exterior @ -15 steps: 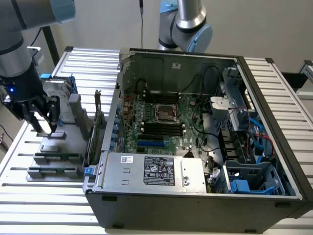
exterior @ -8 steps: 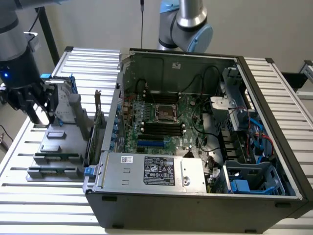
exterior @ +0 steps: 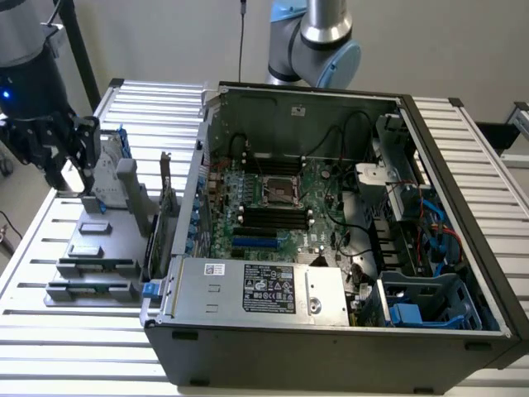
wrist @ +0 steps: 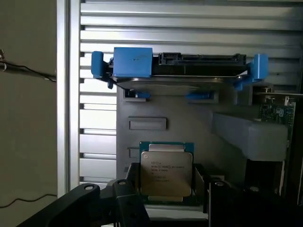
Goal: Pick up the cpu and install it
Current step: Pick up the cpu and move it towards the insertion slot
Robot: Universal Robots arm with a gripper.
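One gripper (exterior: 73,178) hangs over the grey parts tray (exterior: 111,240) beside the open computer case (exterior: 331,331).
From the wrist we see its jaws closed, a finger (wrist: 129,201) either side of the cpu (wrist: 165,172) held above the tray directly between them.

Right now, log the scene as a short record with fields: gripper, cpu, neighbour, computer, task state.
gripper: gripper closed on the cpu, raised above the grey holder, at the exterior view's left
cpu: cpu is held above the holder, silver top up, between the jaws
neighbour: hard drive with blue bracket, on the holder, apart from the cpu
computer: computer case open, motherboard exposed
task state: cpu in the gripper, not installed
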